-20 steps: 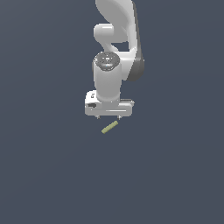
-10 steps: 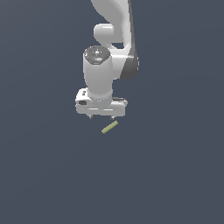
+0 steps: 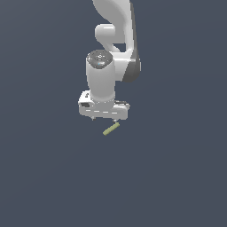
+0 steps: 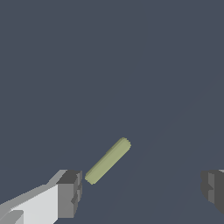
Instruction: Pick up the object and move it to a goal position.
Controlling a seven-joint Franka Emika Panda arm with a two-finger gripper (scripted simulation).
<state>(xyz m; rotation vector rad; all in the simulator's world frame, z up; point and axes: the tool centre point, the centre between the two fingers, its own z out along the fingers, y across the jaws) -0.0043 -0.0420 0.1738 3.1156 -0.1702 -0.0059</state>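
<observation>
The gripper [image 4: 140, 192] hangs with jaws spread wide and empty above the olive-green rod [image 4: 107, 160], which lies untouched near the middle of the bare surface, evidently positioned for a straddling grasp.

Arm has swung toward the exterior view's left relative to the rod [image 3: 111, 129] and dropped. A second ago the hand sat directly above the rod with a clear gap. At half a second it had shifted left and slightly higher. Now the gripper [image 3: 104, 119] is lower again, and its underside on the exterior view's right nearly meets the rod's upper end. The wrist body, previously over the rod, is now offset to the exterior view's left of it. In the wrist view the fingers [image 4: 70, 194] are spread wide, and the rod sits near one fingertip, not centred between them.
</observation>
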